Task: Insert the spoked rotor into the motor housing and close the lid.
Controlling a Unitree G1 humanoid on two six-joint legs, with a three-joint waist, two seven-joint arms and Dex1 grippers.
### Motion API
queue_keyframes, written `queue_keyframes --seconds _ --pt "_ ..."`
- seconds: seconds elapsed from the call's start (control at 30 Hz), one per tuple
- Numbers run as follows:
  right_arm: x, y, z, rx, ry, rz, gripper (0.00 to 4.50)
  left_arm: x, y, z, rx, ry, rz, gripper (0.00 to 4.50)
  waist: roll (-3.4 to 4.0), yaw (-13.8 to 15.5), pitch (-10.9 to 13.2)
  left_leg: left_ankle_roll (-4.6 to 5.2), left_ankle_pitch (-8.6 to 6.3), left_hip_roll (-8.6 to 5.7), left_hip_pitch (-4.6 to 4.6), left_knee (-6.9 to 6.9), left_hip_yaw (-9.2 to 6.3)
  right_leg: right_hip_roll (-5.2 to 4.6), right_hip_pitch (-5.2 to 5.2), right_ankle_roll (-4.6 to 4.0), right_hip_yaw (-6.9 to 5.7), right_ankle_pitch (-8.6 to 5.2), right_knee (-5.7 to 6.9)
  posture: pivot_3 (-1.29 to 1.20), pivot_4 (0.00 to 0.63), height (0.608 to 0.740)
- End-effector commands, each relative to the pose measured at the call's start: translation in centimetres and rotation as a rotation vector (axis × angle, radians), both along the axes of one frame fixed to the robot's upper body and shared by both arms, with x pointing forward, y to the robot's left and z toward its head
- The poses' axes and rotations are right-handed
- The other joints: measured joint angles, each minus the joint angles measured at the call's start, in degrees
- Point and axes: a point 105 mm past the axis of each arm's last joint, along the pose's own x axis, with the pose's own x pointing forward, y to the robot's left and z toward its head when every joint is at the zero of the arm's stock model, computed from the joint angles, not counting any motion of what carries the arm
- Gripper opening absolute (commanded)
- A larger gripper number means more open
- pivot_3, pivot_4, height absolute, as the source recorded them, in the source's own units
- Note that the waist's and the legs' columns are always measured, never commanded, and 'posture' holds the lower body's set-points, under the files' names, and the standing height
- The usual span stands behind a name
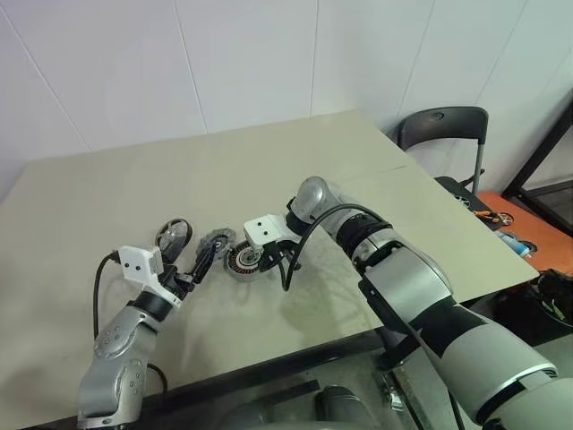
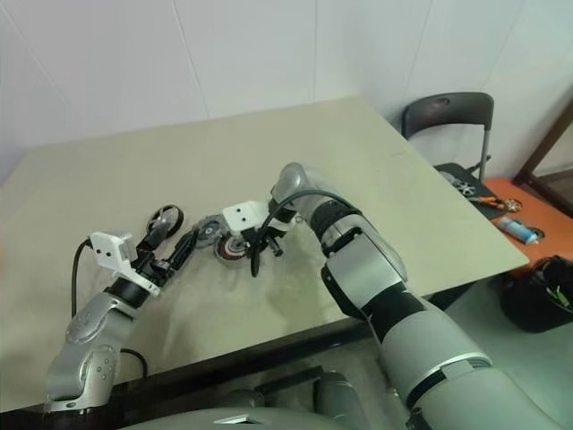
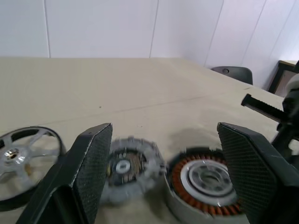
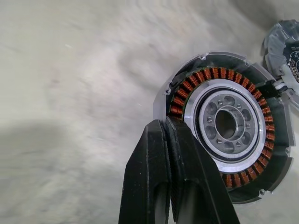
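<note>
Three round parts lie in a row on the beige table (image 1: 269,170). On the left is a dark-rimmed disc with silver spokes (image 1: 173,235), the rotor. The grey lid with its notched rim is in the middle. The motor housing (image 1: 242,261), ringed with copper windings, is on the right. My left gripper (image 1: 201,262) is open and low over the table, and the lid (image 3: 128,169) sits just beyond its fingers. My right gripper (image 4: 167,125) is shut and holds nothing. It points down with its tip at the near rim of the housing (image 4: 224,123).
A black cable (image 1: 288,269) loops down from my right wrist beside the housing. A black chair (image 1: 443,125) stands past the table's right corner. Small items lie on an orange surface (image 1: 506,219) to the right of it. The table's front edge runs close under both arms.
</note>
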Motion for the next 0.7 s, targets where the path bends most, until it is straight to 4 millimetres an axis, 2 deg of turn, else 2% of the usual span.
queue_keyframes --seconds 0.03,0.13,0.2,0.5,0.63,0.7 --pt "0.1 0.0 2.0 0.055 -0.003 0.026 0.03 0.3 -0.1 0.8 0.009 -0.033 -0.018 3.82 0.0 0.1 0.0 0.0 0.0 0.0 0.0 0.01 0.0 -0.01 0.01 0.0 0.0 0.0 0.0 0.0 0.0 0.74" --pt "0.2 0.2 1.7 0.091 0.041 -0.053 0.03 0.3 -0.3 0.7 0.014 -0.026 -0.031 3.82 -0.02 0.2 0.0 0.01 0.0 0.0 -0.01 0.01 0.0 -0.02 0.01 0.0 0.0 0.0 -0.02 0.0 0.0 0.74" --pt "0.5 0.3 1.2 0.112 0.011 -0.093 0.03 0.3 -0.2 0.6 0.013 -0.023 -0.034 3.82 -0.02 0.1 0.0 0.0 0.0 0.0 -0.01 0.0 0.0 -0.01 -0.01 0.0 0.0 0.0 -0.01 0.0 0.0 0.74" --pt "2.3 -1.7 0.3 0.079 -0.001 -0.335 0.03 0.6 -0.8 0.5 0.018 -0.009 -0.071 3.82 -0.03 0.5 0.0 -0.11 0.07 0.0 0.01 0.09 0.06 -0.03 -0.09 -0.09 0.02 0.06 0.29 0.0 0.0 0.74" --pt "1.8 -2.6 0.1 0.005 0.014 -0.396 0.03 0.6 -1.1 0.4 0.02 0.0 -0.089 3.82 -0.05 0.5 0.0 -0.12 0.07 0.0 0.0 0.13 0.05 -0.04 -0.08 -0.11 0.0 0.07 0.3 0.0 0.0 0.74" --pt "1.1 -2.4 0.9 0.004 0.063 -0.426 0.03 0.7 -1.3 0.3 0.024 0.002 -0.099 3.82 -0.05 0.4 0.0 -0.12 0.07 0.0 -0.01 0.13 0.06 -0.04 -0.1 -0.11 0.01 0.07 0.28 0.0 0.0 0.74"
